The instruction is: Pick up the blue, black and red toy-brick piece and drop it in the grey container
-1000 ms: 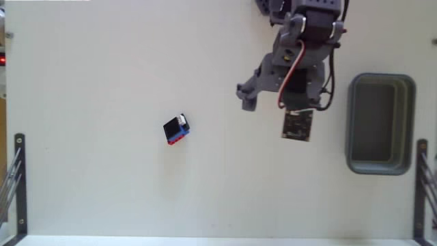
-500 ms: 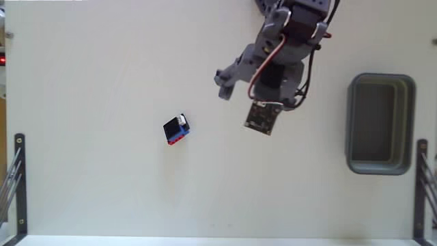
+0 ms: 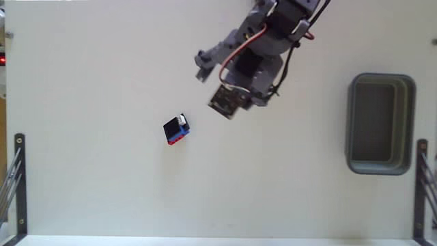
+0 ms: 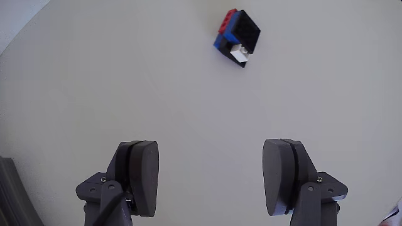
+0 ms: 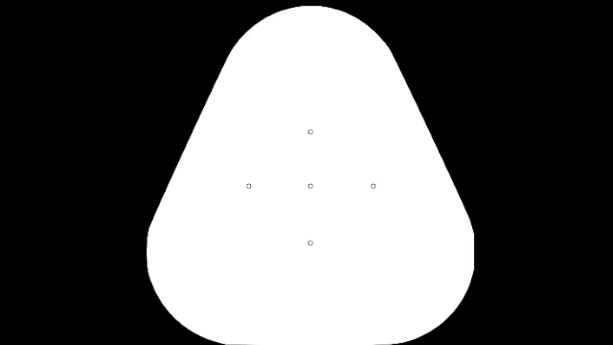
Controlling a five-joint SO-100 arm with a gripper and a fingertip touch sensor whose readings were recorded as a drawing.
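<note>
Gripper [image 4: 210, 179] — jaws spread wide, empty; swung leftward in the fixed view toward the toy-brick piece [image 4: 237, 37], now just ahead on the table. Approach under way. Grey container [image 3: 381, 124] — well beyond, far right of the brick.

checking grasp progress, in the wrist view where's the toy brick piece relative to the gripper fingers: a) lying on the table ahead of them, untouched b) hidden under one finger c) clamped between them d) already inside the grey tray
a: the toy-brick piece lies on the table well ahead of the open gripper, with bare surface between the fingers; in the fixed view the grey container holds nothing.
</note>
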